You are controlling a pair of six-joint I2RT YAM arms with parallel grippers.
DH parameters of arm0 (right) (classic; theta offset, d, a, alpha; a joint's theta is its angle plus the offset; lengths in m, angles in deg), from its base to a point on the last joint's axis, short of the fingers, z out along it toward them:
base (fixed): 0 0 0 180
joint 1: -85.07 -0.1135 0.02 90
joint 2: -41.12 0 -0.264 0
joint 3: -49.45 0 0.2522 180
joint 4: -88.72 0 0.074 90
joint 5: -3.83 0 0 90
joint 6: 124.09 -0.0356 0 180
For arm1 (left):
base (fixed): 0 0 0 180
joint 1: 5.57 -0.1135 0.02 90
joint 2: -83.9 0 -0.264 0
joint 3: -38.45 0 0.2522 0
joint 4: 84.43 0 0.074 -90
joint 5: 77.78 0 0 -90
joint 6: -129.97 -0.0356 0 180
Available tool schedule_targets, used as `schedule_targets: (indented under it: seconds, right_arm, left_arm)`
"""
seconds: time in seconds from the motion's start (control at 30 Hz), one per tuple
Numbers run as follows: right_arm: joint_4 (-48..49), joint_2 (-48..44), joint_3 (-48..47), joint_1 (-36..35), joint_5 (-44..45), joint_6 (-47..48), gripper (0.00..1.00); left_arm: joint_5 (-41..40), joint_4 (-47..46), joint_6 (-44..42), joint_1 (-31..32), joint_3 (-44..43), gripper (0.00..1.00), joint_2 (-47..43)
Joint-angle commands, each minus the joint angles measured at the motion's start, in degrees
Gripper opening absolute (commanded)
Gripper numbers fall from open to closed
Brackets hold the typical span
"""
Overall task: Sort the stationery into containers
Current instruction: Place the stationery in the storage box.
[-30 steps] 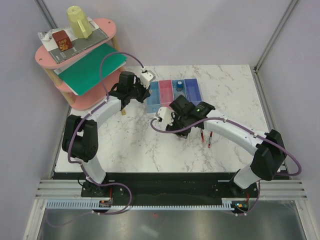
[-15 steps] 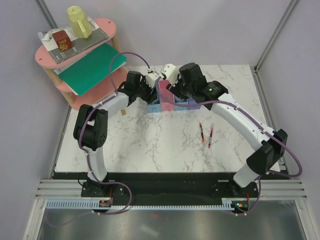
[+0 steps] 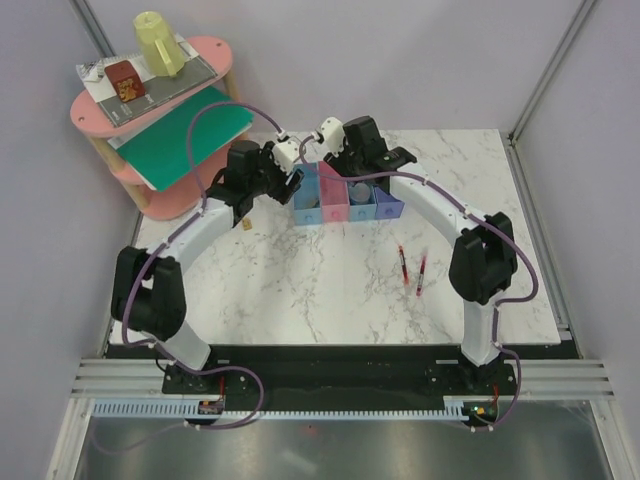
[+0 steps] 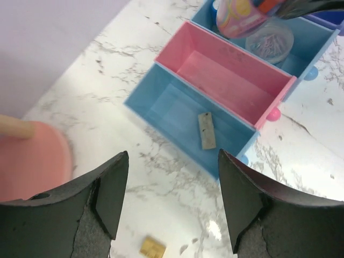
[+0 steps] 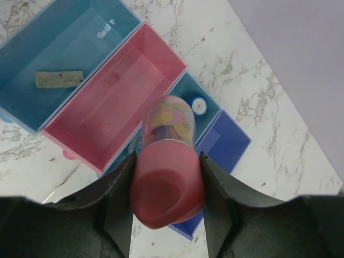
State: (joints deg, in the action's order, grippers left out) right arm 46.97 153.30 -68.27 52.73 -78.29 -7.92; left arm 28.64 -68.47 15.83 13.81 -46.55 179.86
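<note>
Right hand (image 5: 167, 207) clamped on pink-capped tube (image 5: 167, 134), bin row (image 5: 107, 113) beneath | left hand (image 4: 172, 199) apart, tan block (image 4: 206, 130) in blue bin (image 4: 172, 107) beneath

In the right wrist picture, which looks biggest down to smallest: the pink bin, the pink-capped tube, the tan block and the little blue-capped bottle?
1. pink bin
2. pink-capped tube, though it sits right by the camera, so this is unsure
3. tan block
4. blue-capped bottle, only its top shows

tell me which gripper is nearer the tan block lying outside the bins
Left. The left gripper hangs just beyond the tan block, open; the right gripper is over the bins, clamping a pink-capped tube.
</note>
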Motion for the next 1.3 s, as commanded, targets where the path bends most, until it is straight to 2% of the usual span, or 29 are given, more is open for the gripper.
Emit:
schedule_targets:
  seconds: [0.0, 0.27, 0.47, 0.73, 0.97, 1.23, 1.27]
  right_arm:
    - [4.8, 2.2, -5.5, -0.4, -3.1, -2.0, 0.00]
    - [5.9, 5.4, -7.6, -0.4, -4.5, -2.5, 0.00]
    - [6.2, 7.8, -7.4, -0.3, -6.0, -3.0, 0.00]
    - [6.5, 12.1, -9.7, -0.4, -7.8, -1.7, 0.00]
    - [5.8, 14.8, -11.8, -0.3, -9.7, -1.2, 0.00]
    - [5.5, 15.3, -11.0, -0.4, -10.5, -0.7, 0.00]
    - [5.4, 15.3, -10.8, -0.4, -10.6, -0.4, 0.01]
  left_arm:
    - [-1.4, 3.1, -7.8, -2.7, 6.4, 0.73, -7.8]
    - [-2.9, 4.7, -14.3, -8.4, 17.9, 0.71, -9.9]
    - [-4.2, 1.9, -15.0, -10.6, 21.1, 0.69, -5.7]
    - [-5.3, -1.9, -15.8, -11.7, 17.5, 0.69, 1.2]
    - [-5.7, -3.7, -20.2, -12.9, 13.1, 0.69, 4.9]
    - [-3.3, -2.5, -21.8, -14.0, 10.2, 0.70, 7.4]
    - [-2.7, 0.0, -22.3, -14.2, 10.1, 0.70, 7.9]
